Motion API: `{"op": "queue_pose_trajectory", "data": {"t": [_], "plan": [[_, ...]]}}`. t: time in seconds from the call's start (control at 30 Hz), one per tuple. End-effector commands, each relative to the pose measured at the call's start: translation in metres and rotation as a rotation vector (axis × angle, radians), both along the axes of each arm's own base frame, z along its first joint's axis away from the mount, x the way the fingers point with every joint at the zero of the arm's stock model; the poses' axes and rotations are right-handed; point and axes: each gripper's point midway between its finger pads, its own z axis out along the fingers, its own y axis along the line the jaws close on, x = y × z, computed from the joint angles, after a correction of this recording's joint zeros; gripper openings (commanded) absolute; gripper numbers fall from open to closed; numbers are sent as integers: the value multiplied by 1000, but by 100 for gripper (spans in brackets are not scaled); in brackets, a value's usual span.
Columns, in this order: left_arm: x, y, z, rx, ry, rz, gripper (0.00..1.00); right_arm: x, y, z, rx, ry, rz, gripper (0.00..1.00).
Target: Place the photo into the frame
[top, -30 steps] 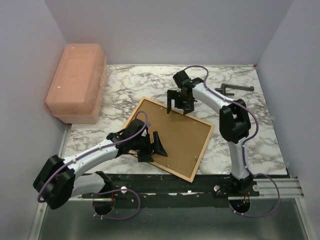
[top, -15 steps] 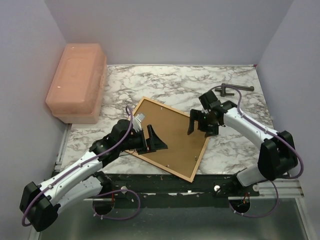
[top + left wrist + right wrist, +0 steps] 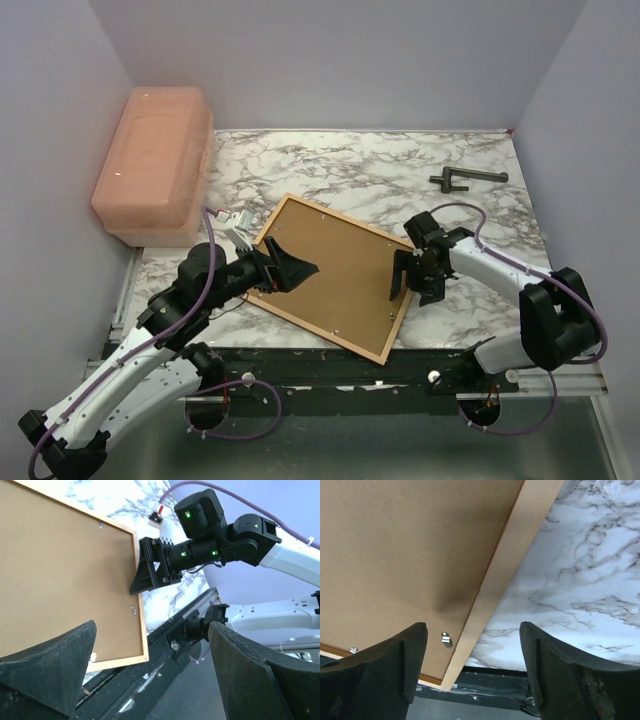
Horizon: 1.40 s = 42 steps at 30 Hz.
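1. Top view: left jaws and right jaws, both apart, flank the frame (image 3: 315, 330), which lies back-up on the table (image 3: 350, 160); I can't see the photo.
2. Left wrist: frame (image 3: 141, 605) lies ahead of the jaws.
3. Right wrist: the frame (image 3: 505, 575) rim lies between the jaws, probably for gripping.

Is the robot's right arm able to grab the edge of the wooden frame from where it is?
Probably yes. On the right arm the jaws stand open just over the frame, one on each side of its right edge, and nothing lies between them and the wood.
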Motion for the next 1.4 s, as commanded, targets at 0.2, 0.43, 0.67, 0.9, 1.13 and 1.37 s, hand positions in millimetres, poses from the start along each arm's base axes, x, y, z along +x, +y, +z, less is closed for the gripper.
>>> {"op": "queue_pose_trajectory", "data": {"t": [0.2,0.43,0.67,0.9,1.13,1.37], "plan": [[24,54,-26,352,4,213,96,38,-1,-13,-75,-58,15,54],[32,66,-34,489,20,243,96,61,-21,-4,-207,-141,85,14],[41,75,-70,603,142,271,97,83,-33,8,-299,-194,149,12],[49,101,-128,667,364,328,99,92,-44,12,-372,-225,209,22],[58,121,-169,748,551,389,98,93,-47,15,-390,-215,127,53],[68,112,-204,778,660,342,98,91,-31,12,-141,-157,15,73]]}}
